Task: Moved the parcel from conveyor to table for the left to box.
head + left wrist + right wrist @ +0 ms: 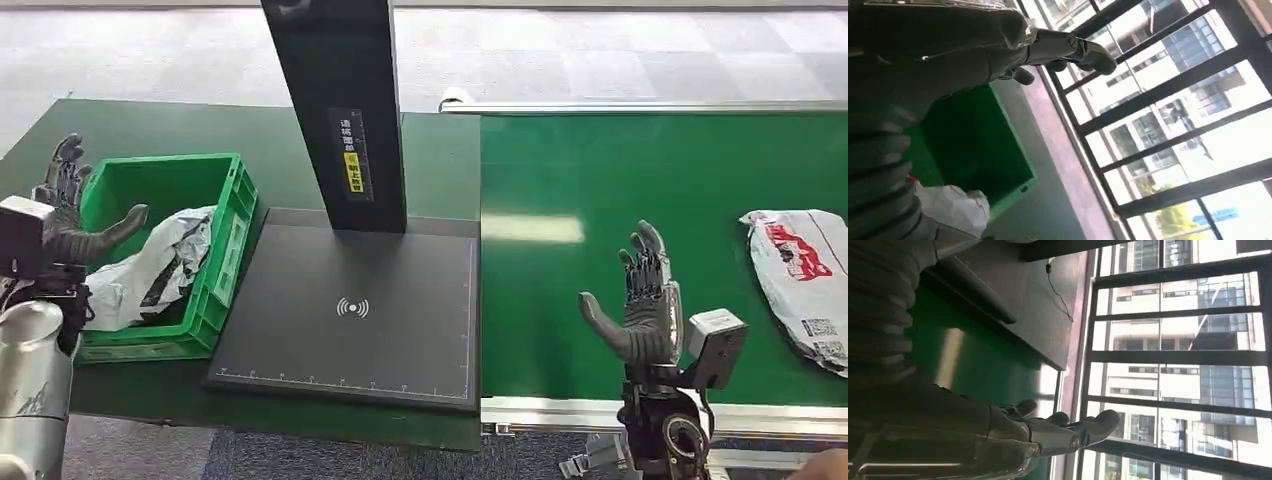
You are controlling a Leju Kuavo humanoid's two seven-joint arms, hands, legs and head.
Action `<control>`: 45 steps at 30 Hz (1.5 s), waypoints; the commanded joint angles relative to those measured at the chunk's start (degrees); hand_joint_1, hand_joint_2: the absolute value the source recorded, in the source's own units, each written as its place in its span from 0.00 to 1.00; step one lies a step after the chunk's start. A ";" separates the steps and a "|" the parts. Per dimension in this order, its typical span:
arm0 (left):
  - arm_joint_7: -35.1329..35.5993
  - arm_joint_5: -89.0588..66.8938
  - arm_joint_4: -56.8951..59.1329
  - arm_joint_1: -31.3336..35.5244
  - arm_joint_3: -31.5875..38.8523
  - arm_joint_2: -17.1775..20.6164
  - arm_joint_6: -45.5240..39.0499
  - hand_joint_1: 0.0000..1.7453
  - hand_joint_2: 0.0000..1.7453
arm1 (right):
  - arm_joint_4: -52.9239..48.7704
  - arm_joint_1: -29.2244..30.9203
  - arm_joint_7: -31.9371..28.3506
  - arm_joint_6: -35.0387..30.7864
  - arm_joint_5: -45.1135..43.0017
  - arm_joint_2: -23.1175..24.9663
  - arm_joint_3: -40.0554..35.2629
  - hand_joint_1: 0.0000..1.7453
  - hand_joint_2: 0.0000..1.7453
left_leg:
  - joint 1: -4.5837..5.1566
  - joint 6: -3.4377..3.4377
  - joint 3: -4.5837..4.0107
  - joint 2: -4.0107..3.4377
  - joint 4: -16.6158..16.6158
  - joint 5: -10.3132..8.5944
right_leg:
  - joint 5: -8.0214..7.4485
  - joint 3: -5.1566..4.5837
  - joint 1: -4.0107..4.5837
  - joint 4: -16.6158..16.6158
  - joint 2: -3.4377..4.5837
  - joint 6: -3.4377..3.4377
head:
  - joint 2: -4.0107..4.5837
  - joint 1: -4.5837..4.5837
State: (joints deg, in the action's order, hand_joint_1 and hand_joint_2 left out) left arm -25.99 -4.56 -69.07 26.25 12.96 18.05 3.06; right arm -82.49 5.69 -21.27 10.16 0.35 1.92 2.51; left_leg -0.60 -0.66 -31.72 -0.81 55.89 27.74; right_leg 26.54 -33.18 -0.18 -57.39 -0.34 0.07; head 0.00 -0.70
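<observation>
Fingers of the right hand (645, 300) are seen spread and pointing upward, with the thumb held out to the side and nothing held; the hand is raised above the near part of the green conveyor belt (600, 180). Well apart from it, toward the far right of the belt, a white parcel (805, 280) with red print and a label is laid flat on the green surface. The left hand (75, 215) is likewise held open, its fingers apart and its thumb stretched toward the green box (225, 235), beside whose outer wall it is raised; nothing is gripped by it. Inside the green box a crumpled white and grey bag (150, 265) is lodged against the near wall, and the same bag (955, 207) is shown in the left wrist view beneath the hand's ribbed cover. Between the box and the belt a black scanning plate (350, 320) is set on the dark green table (150, 125), with a black upright post (340, 110) rising from its far edge. Large windows (1173, 365) are seen in both wrist views.
</observation>
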 commanded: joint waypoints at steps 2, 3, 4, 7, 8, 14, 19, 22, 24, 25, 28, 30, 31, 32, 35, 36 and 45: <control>-1.32 2.97 -7.23 -4.28 2.58 -4.85 0.76 0.00 1.00 | 1.83 0.44 -0.11 0.05 0.02 -0.74 0.59 0.00 1.00 | 0.00 0.03 0.07 0.10 -0.06 -0.04 | -0.03 0.10 0.00 0.08 -0.03 -0.02 | 0.00 0.00; -2.45 5.41 -10.70 -6.58 2.46 -6.73 1.37 0.00 1.00 | 1.64 0.15 -0.13 0.02 0.05 -0.32 0.90 0.00 1.00 | 0.01 0.03 0.03 0.10 -0.04 -0.03 | -0.02 0.07 -0.01 0.06 -0.05 -0.02 | 0.00 0.00; -2.79 6.55 -13.53 -8.50 1.81 -7.92 1.83 0.00 1.00 | 1.52 -0.11 -0.19 0.02 0.06 -0.02 1.05 0.00 1.00 | 0.01 0.04 0.11 0.13 -0.11 -0.06 | -0.04 0.16 -0.01 0.14 -0.05 -0.04 | 0.00 0.00; -4.77 12.99 -20.69 -13.00 -0.65 -11.42 4.92 0.00 1.00 | 1.42 -0.62 0.04 0.27 0.35 0.41 0.91 0.00 1.00 | 0.03 0.08 0.20 0.13 -0.17 -0.03 | -0.02 0.26 -0.04 0.21 -0.05 -0.06 | 0.00 -0.02; -4.96 15.73 -22.57 -14.21 -1.45 -12.16 6.49 0.00 1.00 | 1.60 -0.76 0.22 0.44 0.53 0.43 0.67 0.00 1.00 | 0.05 0.07 0.17 0.12 -0.12 -0.01 | 0.00 0.21 -0.05 0.14 -0.06 -0.06 | 0.00 0.02; -6.37 15.11 -28.44 -18.54 -7.55 -14.44 8.29 0.00 1.00 | 3.27 -2.08 0.88 0.61 1.93 1.79 -0.38 0.00 1.00 | 0.02 0.07 0.12 0.13 -0.07 0.04 | 0.02 0.17 -0.03 0.11 -0.06 -0.04 | 0.00 0.00; -3.94 16.87 -28.29 -20.94 -15.31 -16.74 15.04 0.00 1.00 | 3.50 -2.90 0.87 1.14 1.45 1.57 -0.85 0.00 1.00 | 0.04 0.07 0.14 0.25 -0.11 0.02 | 0.01 0.23 -0.05 0.17 -0.15 -0.06 | 0.00 0.00; -3.17 15.40 -23.86 -21.68 -21.10 -18.42 15.22 0.00 1.00 | 3.15 -3.18 -1.00 2.75 1.33 1.87 -2.04 0.00 1.00 | 0.05 0.07 0.16 0.21 -0.10 0.03 | 0.02 0.23 -0.06 0.15 -0.13 -0.06 | 0.00 -0.02; -3.83 14.44 -22.04 -21.66 -22.54 -18.94 14.30 0.00 1.00 | 3.08 -3.25 -1.86 2.91 1.41 2.30 -2.39 0.00 1.00 | 0.06 0.07 0.21 0.23 -0.15 0.02 | 0.02 0.28 -0.08 0.17 -0.13 -0.07 | 0.00 0.00; -3.83 14.44 -22.04 -21.66 -22.54 -18.94 14.30 0.00 1.00 | 3.08 -3.25 -1.86 2.91 1.41 2.30 -2.39 0.00 1.00 | 0.06 0.08 0.24 0.24 -0.17 0.02 | 0.01 0.31 -0.08 0.21 -0.11 -0.07 | 0.00 0.00; -3.58 12.32 -18.46 -21.91 -24.97 -19.86 12.86 0.00 1.00 | 2.09 -4.26 -4.03 3.61 1.46 3.02 -3.20 0.00 1.00 | 0.05 0.05 0.18 0.20 -0.12 0.03 | 0.02 0.24 -0.07 0.15 -0.10 -0.05 | 0.00 0.00; -3.57 15.88 -13.59 -23.30 -27.24 -21.59 15.78 0.00 1.00 | 1.90 -5.57 -4.00 3.22 2.85 3.60 -4.62 0.00 1.00 | 0.06 0.05 0.25 0.25 -0.18 0.02 | 0.02 0.31 -0.08 0.20 -0.14 -0.05 | 0.00 -0.02; -4.21 15.02 -11.56 -23.82 -28.44 -21.96 15.78 0.00 1.00 | 1.88 -6.31 -4.03 2.93 2.94 4.00 -4.93 0.00 1.00 | 0.07 0.05 0.26 0.19 -0.16 0.04 | 0.03 0.29 -0.09 0.16 -0.09 -0.04 | 0.00 -0.02; -4.73 14.94 -9.76 -24.51 -29.47 -22.43 16.57 0.00 1.00 | 1.83 -7.20 -4.13 2.92 2.98 4.14 -5.36 0.00 1.00 | 0.07 0.06 0.36 0.24 -0.28 0.01 | 0.01 0.40 -0.10 0.27 -0.11 -0.05 | 0.00 -0.02; -2.80 20.44 -3.65 -25.83 -30.03 -25.64 23.56 0.00 1.00 | 2.54 -10.50 -4.02 3.32 0.26 5.64 -4.96 0.00 1.00 | 0.08 0.08 0.36 0.27 -0.25 0.05 | 0.05 0.43 -0.10 0.27 -0.15 -0.07 | 0.00 0.00; -3.59 19.19 -1.77 -25.43 -30.26 -26.30 23.65 0.00 1.00 | 3.24 -10.98 -4.21 3.39 0.17 5.83 -5.23 0.00 1.00 | 0.07 0.07 0.35 0.30 -0.24 0.05 | 0.07 0.43 -0.09 0.27 -0.19 -0.07 | 0.00 -0.02; -4.90 18.88 3.74 -25.41 -30.68 -26.76 27.52 0.00 1.00 | 3.81 -11.85 -5.48 4.99 1.08 8.19 -5.05 0.00 1.00 | 0.04 0.06 0.21 0.17 -0.15 0.14 | 0.07 0.26 -0.09 0.17 -0.05 -0.09 | 0.00 -0.02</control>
State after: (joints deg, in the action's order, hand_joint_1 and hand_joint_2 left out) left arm -30.51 14.56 -74.54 0.77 -15.82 -7.89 29.46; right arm -81.33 -5.68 -26.34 14.71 0.98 9.00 -2.36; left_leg -0.57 -0.61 -31.70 -0.71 55.88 27.91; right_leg 26.62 -33.11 -0.25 -57.34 -0.39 -0.02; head 0.00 -0.72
